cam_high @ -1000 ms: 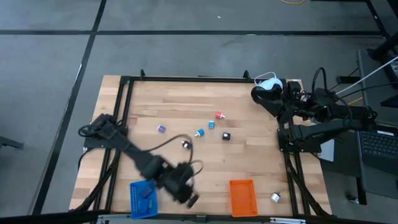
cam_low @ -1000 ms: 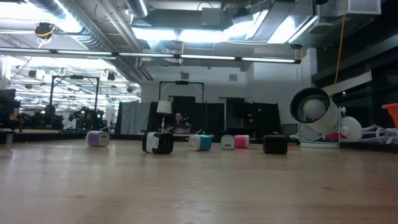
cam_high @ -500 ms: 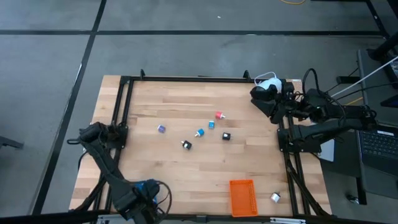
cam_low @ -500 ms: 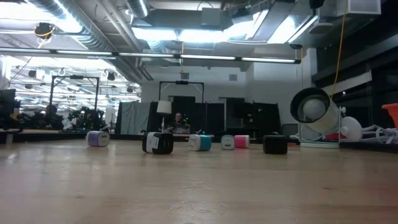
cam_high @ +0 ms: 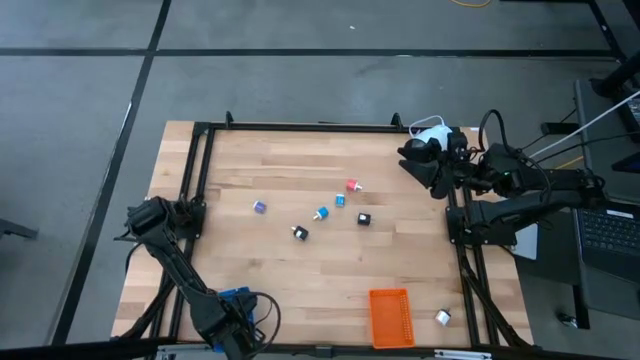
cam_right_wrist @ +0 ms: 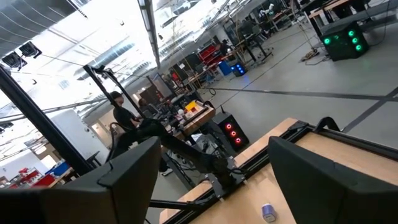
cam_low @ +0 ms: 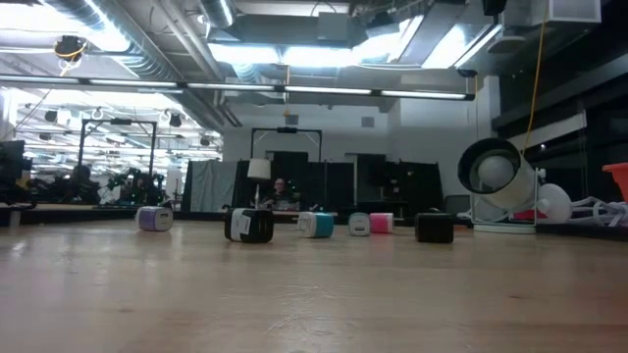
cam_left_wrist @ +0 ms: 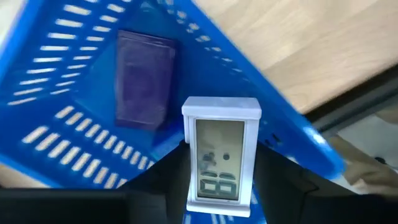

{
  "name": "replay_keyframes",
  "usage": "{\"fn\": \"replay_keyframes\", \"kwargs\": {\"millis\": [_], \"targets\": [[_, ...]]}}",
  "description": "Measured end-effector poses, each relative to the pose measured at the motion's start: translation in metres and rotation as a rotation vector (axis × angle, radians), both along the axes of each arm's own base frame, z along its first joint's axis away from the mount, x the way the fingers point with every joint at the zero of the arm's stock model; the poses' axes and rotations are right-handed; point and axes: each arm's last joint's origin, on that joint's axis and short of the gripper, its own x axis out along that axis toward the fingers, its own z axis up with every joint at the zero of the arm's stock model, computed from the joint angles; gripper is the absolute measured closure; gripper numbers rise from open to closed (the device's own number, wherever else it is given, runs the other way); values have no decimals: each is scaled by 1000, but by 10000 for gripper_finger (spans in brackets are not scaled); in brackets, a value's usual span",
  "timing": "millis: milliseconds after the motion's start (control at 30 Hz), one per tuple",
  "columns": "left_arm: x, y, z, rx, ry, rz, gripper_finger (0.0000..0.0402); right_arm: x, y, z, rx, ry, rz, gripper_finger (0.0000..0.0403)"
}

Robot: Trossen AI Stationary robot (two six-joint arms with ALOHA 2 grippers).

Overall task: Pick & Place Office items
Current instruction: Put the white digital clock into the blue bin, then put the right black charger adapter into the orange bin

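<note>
The left pincer [cam_left_wrist: 221, 180], which a second ago was beside the blue tray [cam_high: 236, 297] at the counter's [cam_high: 400, 260] near edge, has swung to the near-left corner, and it is clamped on a small white item with a display [cam_left_wrist: 221, 155] held right over that tray, where a flat dark-blue rectangle [cam_left_wrist: 144, 78] already lies. Judging from this, the white item is about to be released, while six small chunks, including the purple one [cam_high: 259, 207] and the red one [cam_high: 352, 185], wait mid-counter. The right pincer [cam_high: 418, 158] hovers at the far-right corner, fingers apart and holding nothing.
</note>
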Motion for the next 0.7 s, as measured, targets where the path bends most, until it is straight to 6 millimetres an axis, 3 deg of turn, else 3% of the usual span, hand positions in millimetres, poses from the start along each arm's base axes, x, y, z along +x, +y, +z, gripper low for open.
{"fn": "replay_keyframes", "kwargs": {"millis": [233, 467, 567, 700], "targets": [[1, -1, 8, -12, 18, -8, 179, 0, 0, 2, 5, -23, 3, 101], [1, -1, 20, 7, 28, -3, 150, -2, 0, 10, -5, -100, 13, 101], [5, 1, 38, 72, -32, 29, 150, -2, 1, 14, -4, -151, 50, 101], [14, 16, 77, 228, -286, 136, 149, 1, 4, 18, 1, -208, 139, 101]]}}
